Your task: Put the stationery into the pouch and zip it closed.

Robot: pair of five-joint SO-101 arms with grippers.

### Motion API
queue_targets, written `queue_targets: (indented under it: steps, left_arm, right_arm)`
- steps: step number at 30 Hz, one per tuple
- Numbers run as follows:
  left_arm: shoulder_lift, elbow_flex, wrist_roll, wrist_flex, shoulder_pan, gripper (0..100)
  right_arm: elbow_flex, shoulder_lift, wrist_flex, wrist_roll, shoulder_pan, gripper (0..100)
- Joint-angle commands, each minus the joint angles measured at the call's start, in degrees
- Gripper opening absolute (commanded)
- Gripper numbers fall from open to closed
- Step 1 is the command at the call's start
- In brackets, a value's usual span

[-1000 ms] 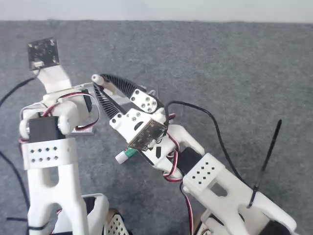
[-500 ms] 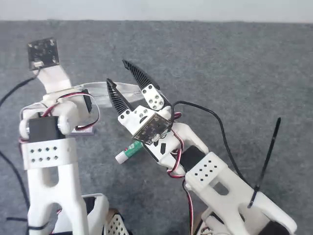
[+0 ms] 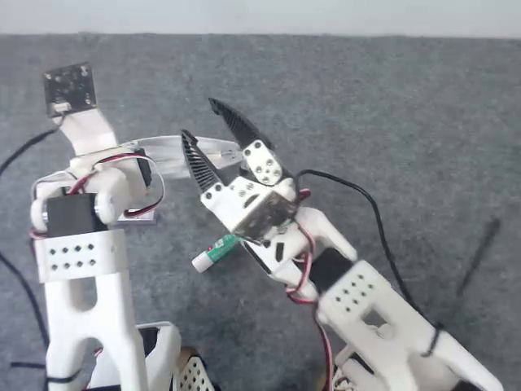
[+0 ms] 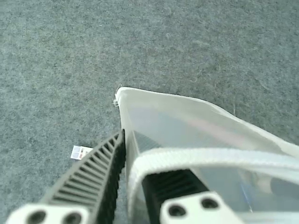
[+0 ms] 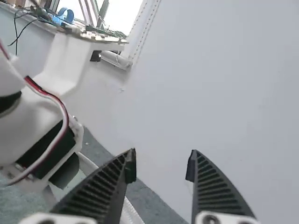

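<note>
The translucent pouch (image 4: 196, 126) hangs above the table, and my left gripper (image 4: 131, 144) is shut on its white zipper edge. Faint long shapes show through its wall. In the high view the pouch (image 3: 167, 153) juts out from the left arm toward the middle. My right gripper (image 3: 199, 120) stands open just over the pouch's far end, nothing between its black fingers (image 3: 236, 122). In its own view the right gripper (image 5: 162, 156) points up at a white wall. A white and green stick (image 3: 213, 252) lies on the carpet beneath the right arm.
Grey carpet covers the table. A small flat item (image 3: 138, 214) lies beside the left arm's gripper, and a tiny white label (image 4: 81, 151) lies on the carpet below the pouch. A black cable (image 3: 366, 220) trails along the right arm. Open carpet stretches to the far right.
A second ago my right gripper was shut on a white-tipped item at the pouch. It has since opened and drawn back to the right. The left arm has kept still.
</note>
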State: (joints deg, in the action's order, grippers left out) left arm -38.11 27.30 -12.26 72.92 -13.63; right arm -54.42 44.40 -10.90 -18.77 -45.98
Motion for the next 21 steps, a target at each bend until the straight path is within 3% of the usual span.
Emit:
queue_targets:
  steps: [1, 11, 17, 21]
  left_arm:
    - [-0.4, -0.8, -1.0, -2.2, -0.5, 1]
    - [-0.4, -0.4, -1.1, -3.2, -0.5, 1]
    - [-0.5, 0.4, -2.6, -4.5, -2.6, 1]
    - [-0.4, 0.4, -4.1, -6.2, -6.2, 1]
  right_arm:
    - [6.2, 6.7, 12.5, 4.4, 0.7, 17.5]
    - [13.1, 7.7, 31.8, 5.5, 3.6, 17.3]
    - [17.9, 7.6, 48.2, 15.9, 6.7, 17.3]
    - [20.4, 7.1, 54.9, 16.7, 8.3, 17.3]
